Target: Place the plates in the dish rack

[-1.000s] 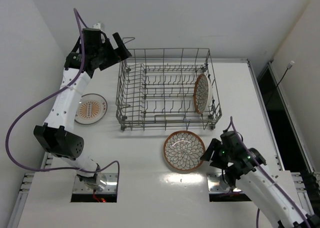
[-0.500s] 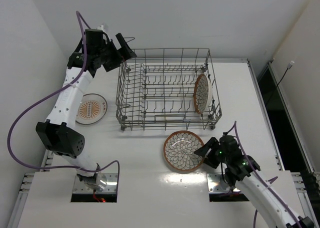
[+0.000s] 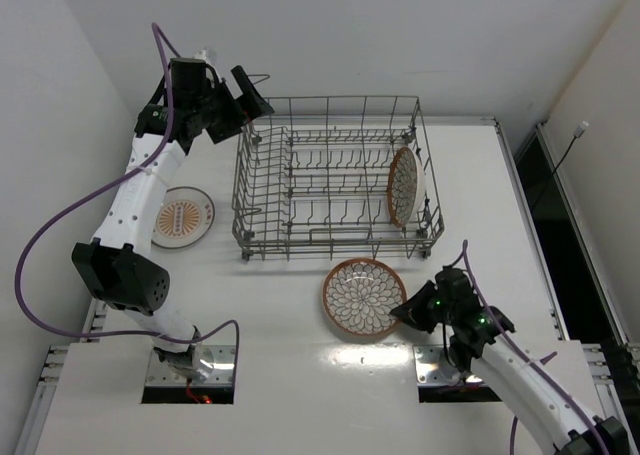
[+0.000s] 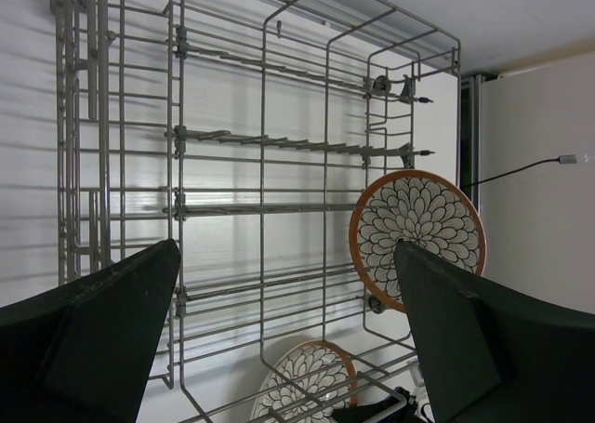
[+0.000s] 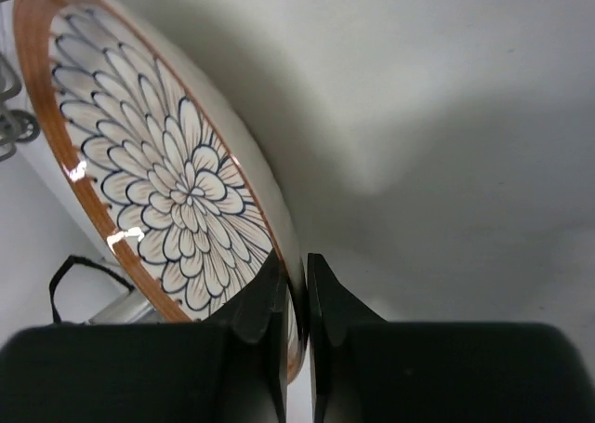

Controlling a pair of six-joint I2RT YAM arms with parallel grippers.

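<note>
The grey wire dish rack [image 3: 300, 237] stands mid-table, with one brown-rimmed petal plate [image 3: 404, 186] upright at its right end, also in the left wrist view [image 4: 417, 232]. A second petal plate [image 3: 362, 297] lies in front of the rack. My right gripper [image 3: 403, 311] is shut on that plate's right rim; in the right wrist view the fingers [image 5: 272, 321] pinch the rim of the plate [image 5: 158, 181]. The white plate with the orange sunburst [image 3: 181, 217] lies left of the rack. My left gripper [image 3: 247, 95] hangs open above the rack's far left corner, holding nothing.
The wall runs behind the rack. The table's right edge [image 3: 520, 215] borders a dark gap. Both arm bases sit at the near edge, with mounting cutouts [image 3: 190, 375] beside them.
My right gripper moved left onto the front plate's rim and closed on it; the plate shifted slightly left. The left gripper shifted a little and then held still.
</note>
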